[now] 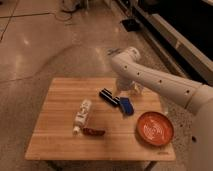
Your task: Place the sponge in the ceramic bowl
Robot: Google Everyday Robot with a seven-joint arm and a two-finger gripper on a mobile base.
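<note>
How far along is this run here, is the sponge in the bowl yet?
Done: nothing yet; the ceramic bowl is empty. In hand: nothing; the gripper is open well above the table, just beyond the sponge and a black bar. Left: lift the sponge, carry it across to the bowl, release.

Bright-blue sponge (126,106) by the claw (120,97), orange-red swirled ceramic bowl (155,128) upright, near it
</note>
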